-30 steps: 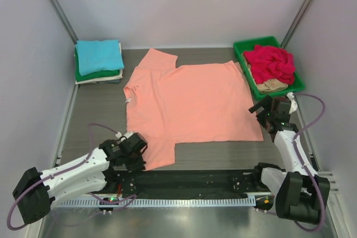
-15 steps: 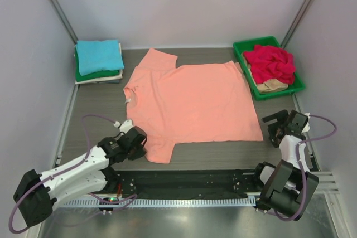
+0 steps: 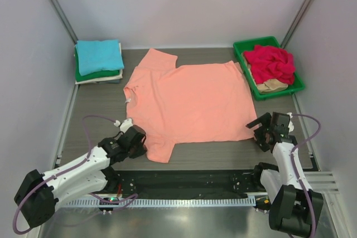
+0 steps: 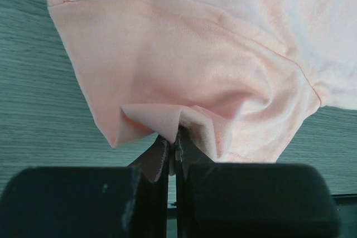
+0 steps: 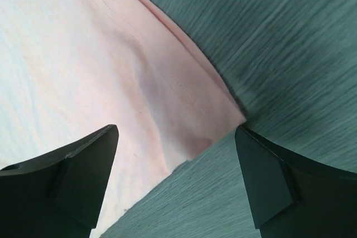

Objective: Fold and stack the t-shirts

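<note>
The salmon-orange t-shirt [image 3: 189, 101] lies spread flat in the middle of the table. My left gripper [image 3: 138, 142] is shut on the edge of its near left sleeve; the left wrist view shows the cloth [image 4: 184, 76] pinched and puckered between the jaws of the left gripper [image 4: 173, 144]. My right gripper [image 3: 261, 133] is open just above the shirt's near right corner [image 5: 220, 121], which lies between the spread fingers [image 5: 89, 165]. A folded stack with a turquoise shirt [image 3: 99, 55] on top, green and white below, sits at the back left.
A green plastic tray [image 3: 298, 82] at the back right holds a crumpled red shirt [image 3: 270, 62] and a beige one [image 3: 272, 86]. Side walls stand close on both sides. The black rail [image 3: 189, 181] runs along the near edge.
My left gripper closed on the near sleeve and drew it inward a little. My right arm swung from beside the tray, out to the right, then back to the shirt's near right corner.
</note>
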